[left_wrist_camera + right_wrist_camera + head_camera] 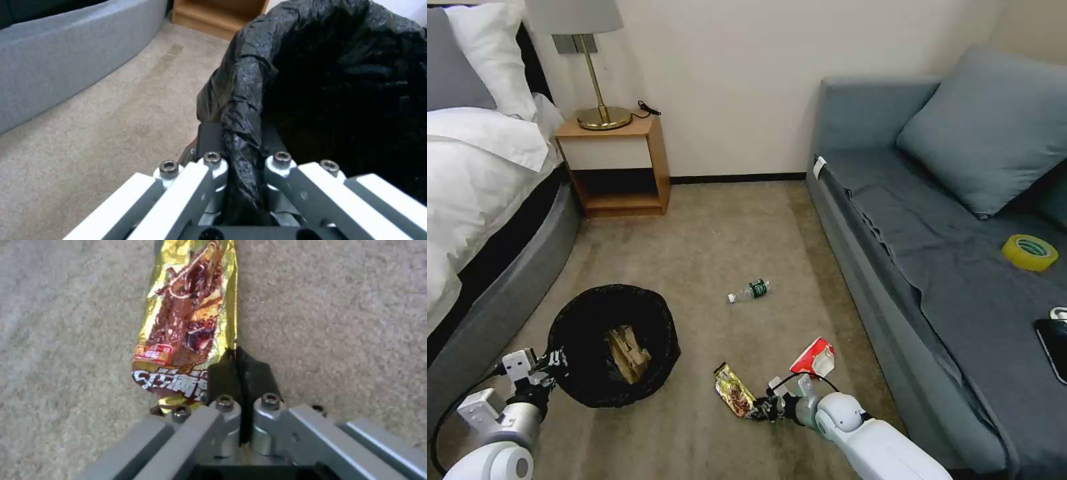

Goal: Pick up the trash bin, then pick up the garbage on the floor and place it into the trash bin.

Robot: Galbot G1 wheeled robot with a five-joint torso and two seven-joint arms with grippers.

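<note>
left hand [242, 146] clamps the bin [614, 343] rim at near left, tan paper [627, 353] inside; right hand [240, 370], fingers pressed together, pinches the gold wrapper [189, 323] edge on the carpet [707, 240].

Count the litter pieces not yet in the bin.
3. The gold wrapper is pinched at its edge by the right gripper, the red-and-white packet lies beside it, and the small bottle lies farther off on the carpet.

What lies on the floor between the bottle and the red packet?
Only bare carpet lies between the bottle and the red packet, seen in the head view.
</note>
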